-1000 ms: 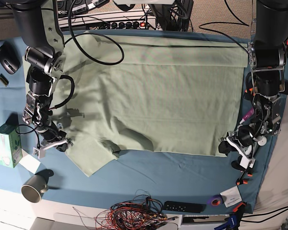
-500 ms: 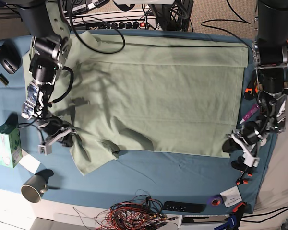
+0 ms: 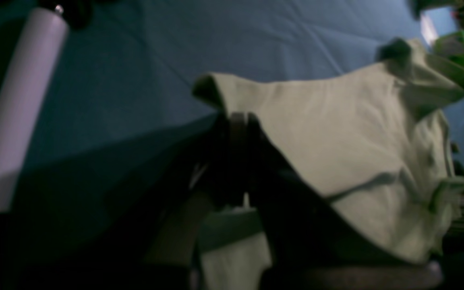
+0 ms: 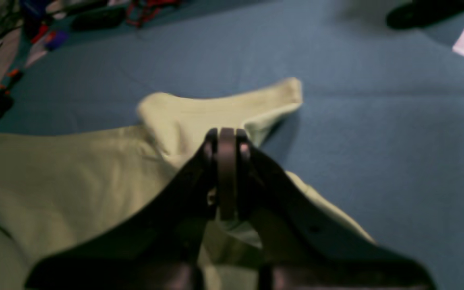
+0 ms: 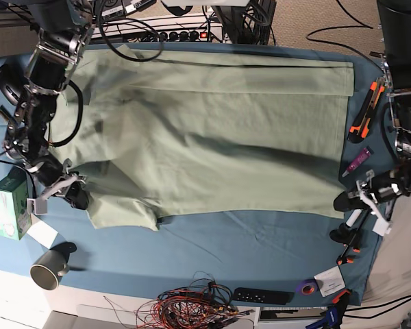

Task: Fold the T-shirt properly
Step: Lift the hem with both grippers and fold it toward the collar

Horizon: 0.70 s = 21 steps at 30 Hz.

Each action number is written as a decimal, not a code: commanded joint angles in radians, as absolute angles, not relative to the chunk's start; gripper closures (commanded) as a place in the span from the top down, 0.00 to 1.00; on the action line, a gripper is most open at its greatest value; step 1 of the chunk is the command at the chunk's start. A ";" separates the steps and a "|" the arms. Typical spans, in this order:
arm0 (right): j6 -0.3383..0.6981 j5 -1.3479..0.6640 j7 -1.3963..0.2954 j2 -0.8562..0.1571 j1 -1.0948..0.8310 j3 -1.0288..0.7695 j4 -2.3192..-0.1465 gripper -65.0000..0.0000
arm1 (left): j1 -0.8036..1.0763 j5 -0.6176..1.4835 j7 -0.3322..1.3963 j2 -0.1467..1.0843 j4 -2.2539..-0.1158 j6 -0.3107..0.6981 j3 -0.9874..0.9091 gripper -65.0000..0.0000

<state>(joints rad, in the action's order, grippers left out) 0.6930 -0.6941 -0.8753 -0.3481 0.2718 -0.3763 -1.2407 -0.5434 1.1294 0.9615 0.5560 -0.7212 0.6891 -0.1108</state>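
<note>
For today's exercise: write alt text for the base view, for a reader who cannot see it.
A pale green T-shirt lies spread over a blue table cloth, seen from above, with the left gripper and right gripper each pinching a near corner. A metal cup and a green box sit nearby.

T-shirt [image 5: 212, 137] on blue-clothed table [image 5: 260, 247]

Black arms [image 5: 44, 41]; looped black cables; dark, narrow-tipped claws [image 4: 226, 141].
</note>
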 commanded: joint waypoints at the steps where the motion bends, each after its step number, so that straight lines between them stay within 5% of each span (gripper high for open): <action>1: 0.698 -0.725 -0.869 -0.373 0.282 -0.380 -1.271 0.00 | -0.574 1.194 0.981 0.585 -0.738 0.698 -0.117 0.00; 11: 0.698 -0.821 -0.956 -0.461 0.173 -0.381 -1.373 0.00 | -0.574 1.477 1.279 0.607 -0.738 0.698 -0.117 0.00; 21: 0.698 -0.824 -0.973 -0.530 0.062 -0.392 -1.446 0.00 | -0.542 1.484 1.396 0.659 -0.739 0.698 -0.116 0.00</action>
<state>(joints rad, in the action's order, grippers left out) 0.6956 -0.8028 -0.9947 -0.5018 0.0460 -0.3801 -1.4265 -0.5201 1.4567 1.3964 0.6373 -0.7231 0.6907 -0.1108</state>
